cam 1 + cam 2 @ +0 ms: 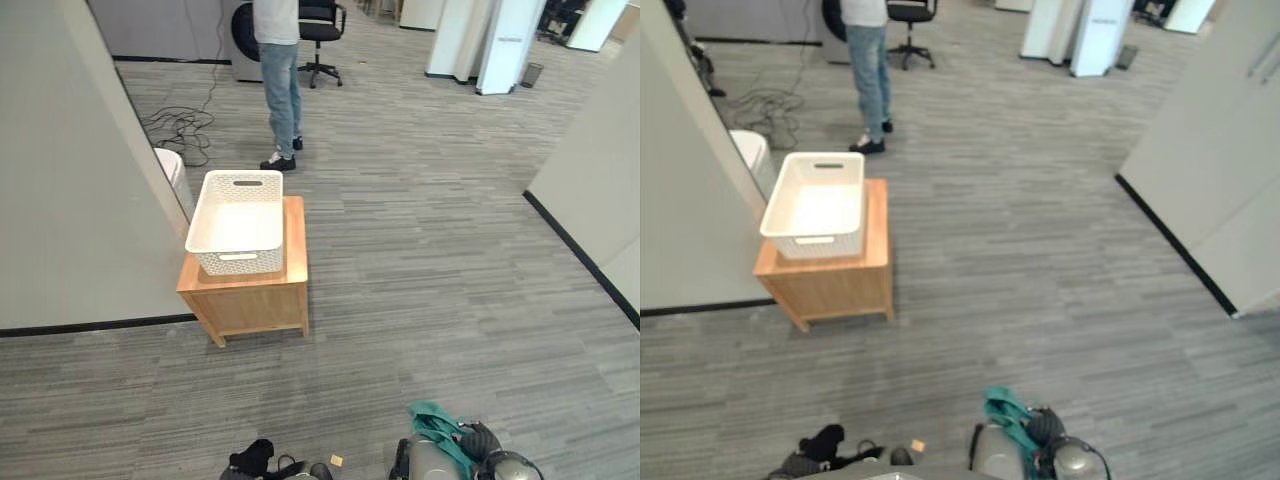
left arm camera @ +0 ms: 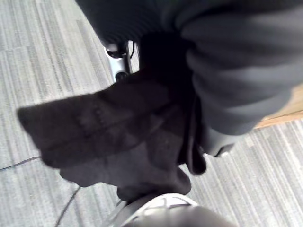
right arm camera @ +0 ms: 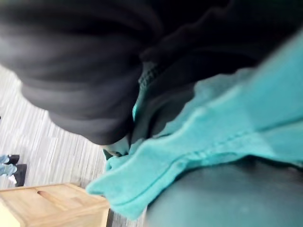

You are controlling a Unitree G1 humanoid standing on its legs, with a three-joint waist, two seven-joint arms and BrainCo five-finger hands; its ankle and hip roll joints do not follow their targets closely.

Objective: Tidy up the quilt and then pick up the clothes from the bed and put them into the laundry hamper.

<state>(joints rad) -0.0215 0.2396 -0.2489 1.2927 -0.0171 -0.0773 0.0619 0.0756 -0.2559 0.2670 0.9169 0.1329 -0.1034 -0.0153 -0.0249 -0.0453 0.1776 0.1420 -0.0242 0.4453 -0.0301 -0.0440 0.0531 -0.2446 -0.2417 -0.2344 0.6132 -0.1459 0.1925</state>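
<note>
The robot stands back from the white laundry hamper [image 1: 238, 222], which sits empty on a small wooden cabinet [image 1: 250, 296] against the partition wall [image 1: 70, 170] on the left. Its left hand [image 1: 262, 462] has a dark garment [image 2: 109, 137] bunched against it, and its right hand [image 1: 478, 440] carries a teal garment [image 3: 208, 137]; cloth hides the fingers, so I cannot tell how tightly either closes. This looks like the carrying step. Next it must walk forward and left, then lift both pieces over the hamper's rim. The carpeted floor [image 1: 430, 260] between is open; a person [image 1: 280, 70] stands just beyond the cabinet.
</note>
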